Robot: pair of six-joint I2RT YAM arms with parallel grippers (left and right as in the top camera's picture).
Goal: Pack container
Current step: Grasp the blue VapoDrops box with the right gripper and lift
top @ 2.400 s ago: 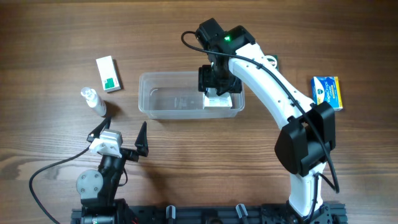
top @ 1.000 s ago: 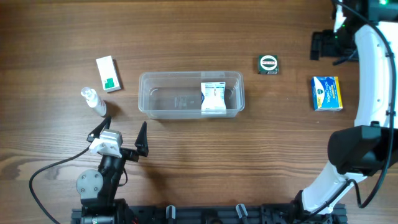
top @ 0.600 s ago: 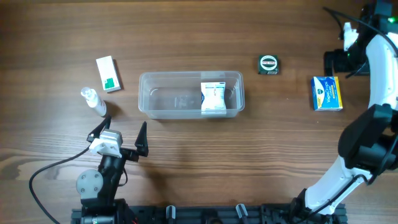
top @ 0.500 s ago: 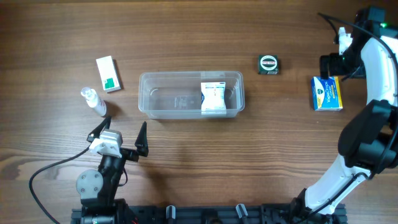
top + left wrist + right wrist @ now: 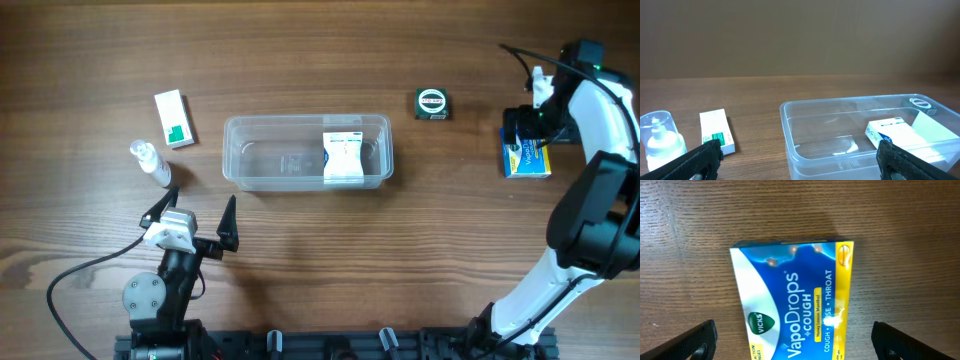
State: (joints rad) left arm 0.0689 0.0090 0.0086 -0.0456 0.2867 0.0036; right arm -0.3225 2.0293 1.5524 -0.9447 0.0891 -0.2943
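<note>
Right fingers (image 5: 695,340) moved from container, now over blue cough-drop box (image 5: 792,305) — spread wide. Left fingers (image 5: 695,162) apart, unmoved. Container (image 5: 270,160) mid-tabletop — white box (image 5: 343,157) still inside, right end.

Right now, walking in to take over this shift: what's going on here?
The right hand hangs open over the blue-and-yellow cough drop box, fingers either side, not gripping. The container holds one white box. The left hand sits open and idle, holding nothing.

Blue box (image 5: 792,305), VICKS VapoDrops +COUGH, perhaps COUGH, THROAT
</note>
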